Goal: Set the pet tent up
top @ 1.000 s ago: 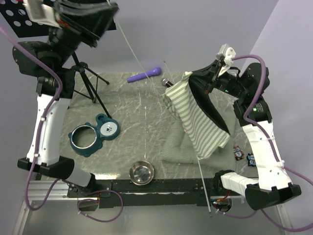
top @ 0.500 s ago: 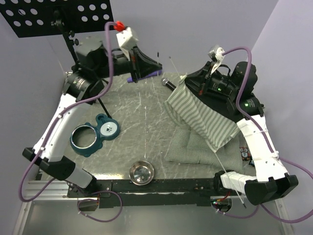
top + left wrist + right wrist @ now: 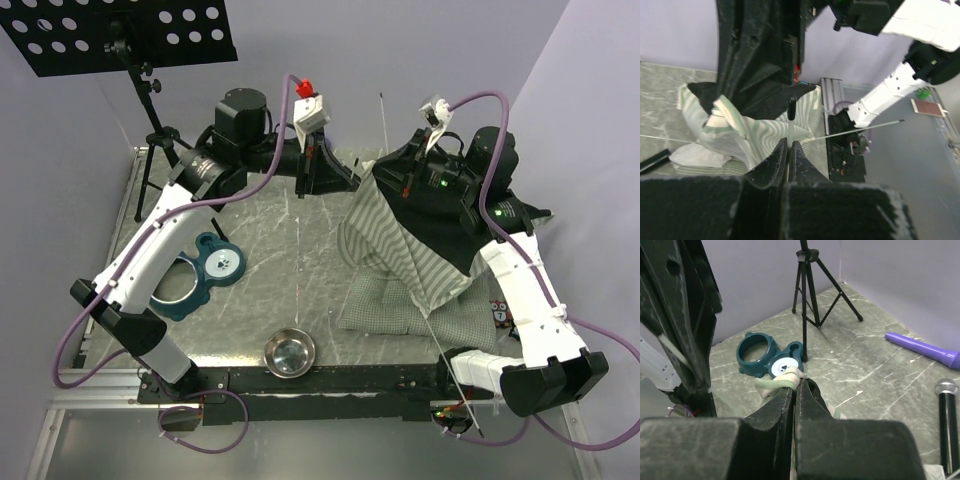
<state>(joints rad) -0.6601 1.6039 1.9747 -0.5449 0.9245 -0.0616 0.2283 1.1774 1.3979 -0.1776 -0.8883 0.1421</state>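
My left gripper [image 3: 788,150] pinches a thin pole [image 3: 791,111]; my right gripper [image 3: 796,386] clamps the pet tent [image 3: 410,250] hem. Table [image 3: 290,250] surface shows between tent and teal bowl holder [image 3: 218,265].

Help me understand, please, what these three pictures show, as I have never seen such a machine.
These are two robot arms bolted to a table, each ending in a two-finger gripper. The wide picture looks down from above; the other two come from a camera on each wrist. The left gripper pinches a thin pole; the right gripper pinches the hem of the striped pet tent, lifted above its checked cushion mat. Also on the table: a teal bowl holder, a steel bowl, a black tripod stand, a purple torch and a microphone.
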